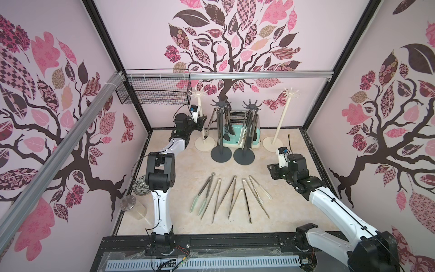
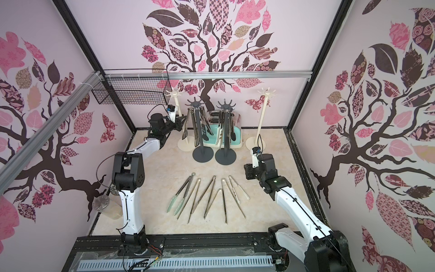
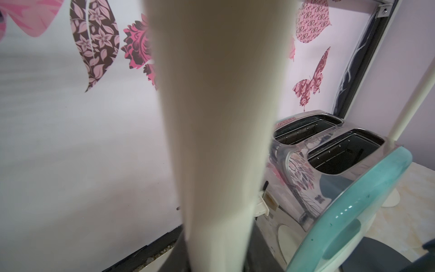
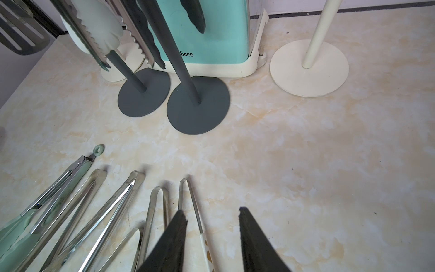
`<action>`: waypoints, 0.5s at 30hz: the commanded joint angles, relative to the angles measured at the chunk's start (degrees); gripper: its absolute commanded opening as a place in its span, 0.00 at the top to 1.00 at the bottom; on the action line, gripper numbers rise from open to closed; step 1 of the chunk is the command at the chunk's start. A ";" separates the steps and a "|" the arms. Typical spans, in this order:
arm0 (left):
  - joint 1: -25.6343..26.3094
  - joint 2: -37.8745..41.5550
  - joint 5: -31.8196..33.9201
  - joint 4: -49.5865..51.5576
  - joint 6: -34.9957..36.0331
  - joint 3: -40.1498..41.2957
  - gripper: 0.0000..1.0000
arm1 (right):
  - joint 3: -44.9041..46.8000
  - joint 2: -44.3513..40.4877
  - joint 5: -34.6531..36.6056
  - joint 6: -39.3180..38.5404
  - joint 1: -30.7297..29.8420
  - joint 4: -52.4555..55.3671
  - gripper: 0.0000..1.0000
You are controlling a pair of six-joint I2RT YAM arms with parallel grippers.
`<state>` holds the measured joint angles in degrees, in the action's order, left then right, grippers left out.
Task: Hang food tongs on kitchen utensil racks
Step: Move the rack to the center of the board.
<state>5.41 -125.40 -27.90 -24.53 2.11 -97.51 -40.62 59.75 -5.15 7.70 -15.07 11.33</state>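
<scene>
Several food tongs (image 1: 226,197) lie fanned on the marble tabletop, one of them with mint-green tips (image 2: 175,205). More tongs (image 1: 227,124) hang from the two dark grey kitchen utensil racks (image 1: 220,141) (image 1: 244,143). Two cream racks stand at the back, one on the left (image 1: 199,106) and one on the right (image 1: 283,115). My left gripper (image 1: 200,122) is raised at the left cream rack. In the left wrist view its dark fingers (image 3: 259,254) press both sides of that blurred pole (image 3: 216,141). My right gripper (image 4: 213,213) hovers open and empty, just right of the lying tongs (image 4: 113,212).
A mint and steel toaster (image 1: 235,140) stands behind the dark grey racks. A black wire basket (image 1: 153,91) hangs on the back left rail. A glass jar (image 1: 131,207) and a patterned bowl (image 1: 141,186) sit by the left wall.
</scene>
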 commanded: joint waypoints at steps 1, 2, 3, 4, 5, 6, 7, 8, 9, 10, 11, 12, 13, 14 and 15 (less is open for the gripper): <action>-0.06 0.57 1.44 0.47 1.04 -0.94 0.77 | -0.22 0.13 0.40 -0.23 0.30 -0.11 0.59; -0.13 0.69 1.68 0.62 1.20 -0.64 0.79 | -0.18 0.11 0.31 -0.28 0.30 -0.13 0.59; -0.09 0.81 1.79 0.64 1.33 -0.41 0.83 | -0.16 0.04 0.34 -0.24 0.26 -0.09 0.59; -0.10 1.03 1.95 0.81 1.53 -0.16 0.85 | -0.09 0.02 0.39 -0.27 0.29 -0.09 0.59; -0.10 1.13 2.05 0.92 1.73 0.24 0.90 | -0.06 -0.06 0.34 -0.24 0.30 -0.17 0.59; -0.09 1.38 2.07 1.05 1.84 0.54 0.94 | -0.04 -0.02 0.27 -0.29 0.30 -0.17 0.59; -0.05 1.55 2.15 1.14 1.93 0.81 0.98 | -0.09 -0.14 0.30 -0.23 0.30 -0.19 0.59; -0.13 1.78 2.19 1.23 2.00 1.12 1.00 | -0.07 -0.16 0.31 -0.28 0.30 -0.23 0.59; -0.12 2.04 2.15 1.28 2.07 1.48 1.00 | -0.08 -0.22 0.31 -0.23 0.30 -0.19 0.59; -0.09 2.34 2.15 1.36 2.11 1.84 1.00 | -0.08 -0.24 0.18 -0.20 0.30 -0.18 0.59; -0.05 2.75 2.15 1.34 2.06 2.35 1.00 | 0.01 -0.31 0.23 -0.15 0.26 -0.20 0.59; -0.07 3.28 2.15 1.40 2.17 3.01 1.00 | 0.02 -0.33 0.21 -0.17 0.30 -0.19 0.59; -0.11 3.91 2.31 1.44 2.25 3.69 1.00 | 0.04 -0.42 0.16 -0.16 0.30 -0.18 0.59; -0.04 4.71 2.62 1.39 2.36 4.57 1.00 | 0.02 -0.50 0.14 -0.16 0.29 -0.17 0.59; -0.04 5.53 2.90 1.41 2.52 5.43 1.00 | 0.00 -0.59 0.06 -0.15 0.30 -0.10 0.59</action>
<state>5.48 -123.24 -25.80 -24.47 3.33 -94.39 -40.62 59.75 -5.15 7.70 -15.07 11.33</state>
